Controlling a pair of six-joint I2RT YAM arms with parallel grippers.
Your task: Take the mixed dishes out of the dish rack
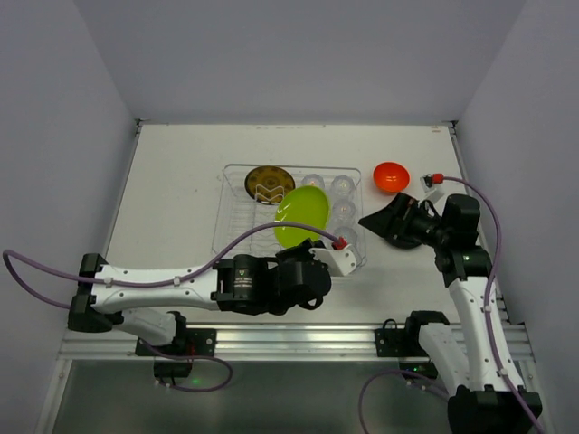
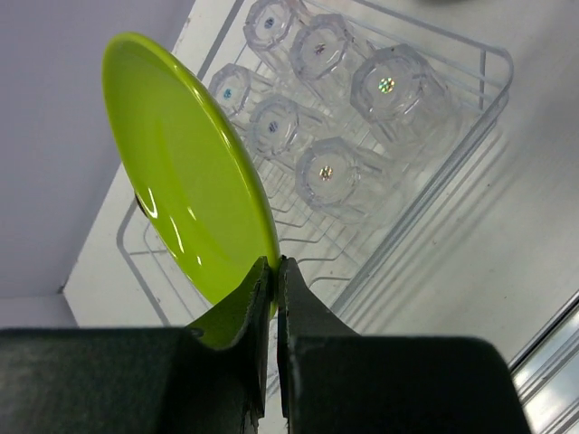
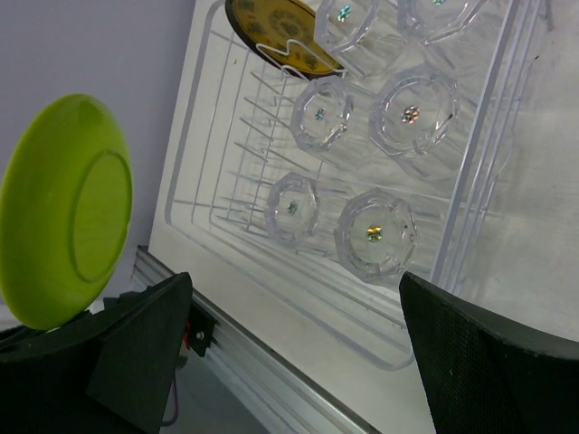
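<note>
My left gripper (image 2: 274, 271) is shut on the lower rim of the lime-green plate (image 2: 181, 163), which it holds tilted on edge above the clear dish rack (image 2: 470, 127). In the top view the left gripper (image 1: 305, 248) is at the rack's near side with the plate (image 1: 301, 217). Several clear glass cups (image 2: 326, 172) stand upside down in the rack's right half. The olive plate with a yellow pattern (image 1: 269, 183) leans at the rack's far end. The orange bowl (image 1: 391, 176) sits on the table right of the rack. My right gripper (image 1: 374, 221) is open and empty (image 3: 298, 362) beside the rack's right wall. The black plate is on the table, partly hidden under my right gripper.
The rack (image 1: 237, 217) lies in the middle of the white table (image 1: 172, 199). An aluminium rail (image 1: 298, 339) runs along the near edge. Grey walls close in the left, right and far sides. The right arm's purple cable (image 1: 479, 194) loops near the table's right edge.
</note>
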